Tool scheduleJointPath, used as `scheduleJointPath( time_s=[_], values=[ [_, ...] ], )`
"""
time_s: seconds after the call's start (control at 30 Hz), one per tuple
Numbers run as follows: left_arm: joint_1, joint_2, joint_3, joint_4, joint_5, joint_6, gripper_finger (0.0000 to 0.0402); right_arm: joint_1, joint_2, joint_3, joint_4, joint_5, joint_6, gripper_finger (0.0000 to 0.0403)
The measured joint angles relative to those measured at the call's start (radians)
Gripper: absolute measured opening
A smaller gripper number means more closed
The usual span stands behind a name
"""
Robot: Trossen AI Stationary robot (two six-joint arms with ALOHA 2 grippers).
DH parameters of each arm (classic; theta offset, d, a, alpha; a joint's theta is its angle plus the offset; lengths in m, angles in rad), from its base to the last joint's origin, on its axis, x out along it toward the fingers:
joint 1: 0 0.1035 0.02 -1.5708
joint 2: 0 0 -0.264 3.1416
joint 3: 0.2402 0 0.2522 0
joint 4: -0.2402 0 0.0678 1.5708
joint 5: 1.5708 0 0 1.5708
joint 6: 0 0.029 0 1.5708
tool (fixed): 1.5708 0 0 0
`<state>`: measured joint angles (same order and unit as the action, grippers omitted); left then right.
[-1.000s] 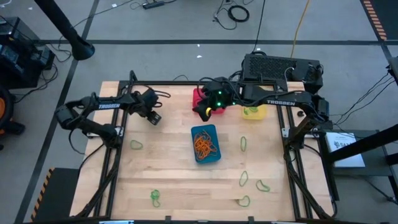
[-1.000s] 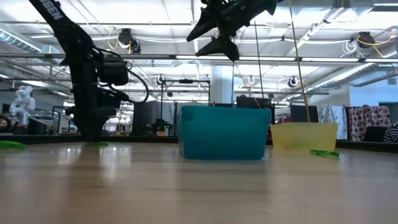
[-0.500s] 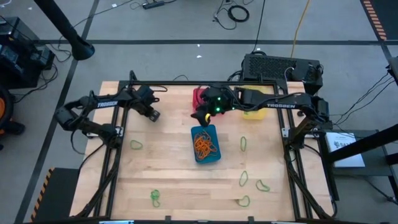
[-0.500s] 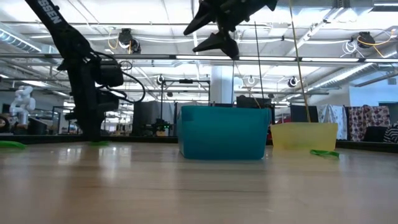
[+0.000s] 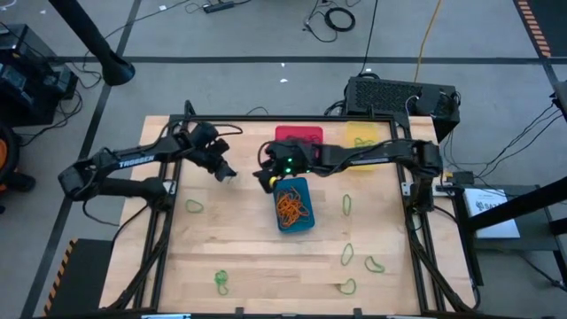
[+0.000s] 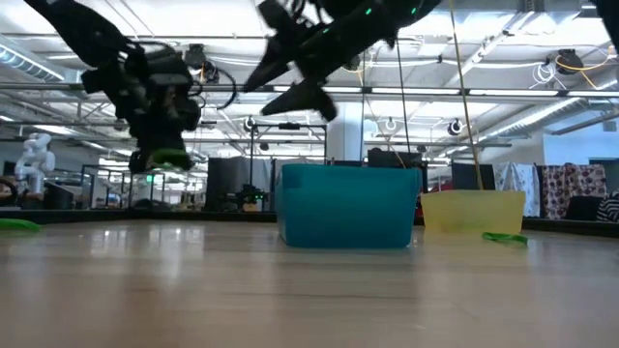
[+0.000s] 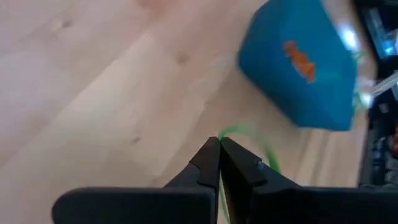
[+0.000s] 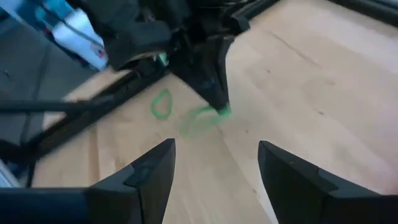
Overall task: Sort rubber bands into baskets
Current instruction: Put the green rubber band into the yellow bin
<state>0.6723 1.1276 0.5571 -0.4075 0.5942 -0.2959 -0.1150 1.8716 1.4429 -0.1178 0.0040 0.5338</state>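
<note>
A green rubber band (image 7: 245, 134) is held pinched in the closed left gripper (image 5: 226, 175), raised left of the blue basket (image 5: 293, 205), with the part-open right gripper (image 5: 263, 180) just to its right.

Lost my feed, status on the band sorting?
Left pincer shut on green band, lifted off table. Right pincer open, empty, beside blue basket. Nothing blocking.

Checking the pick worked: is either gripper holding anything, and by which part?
The left gripper is shut on a green rubber band, pinching one edge of the loop at its fingertips. The right gripper is open, holding nothing.
</note>
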Motion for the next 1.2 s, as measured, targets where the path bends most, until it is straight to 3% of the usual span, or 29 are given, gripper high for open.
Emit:
scheduleJointPath(
  time_s=[0.33,0.5,0.73,1.07,1.2],
  values=[
    [-0.188,-0.035,0.001,0.178,-0.003,-0.145,0.0012,-0.001,0.137,0.000,0.290,-0.009,0.063,0.0222],
    [-0.251,-0.035,0.002,0.222,-0.010,-0.170,0.0012,-0.001,0.141,0.000,0.271,-0.011,0.032,0.0222],
    [-0.282,-0.035,0.002,0.252,-0.052,-0.170,0.0012,-0.001,0.140,0.000,0.243,-0.133,0.088,0.0222],
    [-0.282,-0.036,0.002,0.297,-0.072,-0.168,0.0012,0.009,0.140,0.000,0.189,-0.142,0.088,0.0221],
    [-0.282,-0.036,0.002,0.296,-0.074,-0.168,0.0012,0.009,0.140,0.000,0.190,-0.141,0.086,0.0199]
  ],
)
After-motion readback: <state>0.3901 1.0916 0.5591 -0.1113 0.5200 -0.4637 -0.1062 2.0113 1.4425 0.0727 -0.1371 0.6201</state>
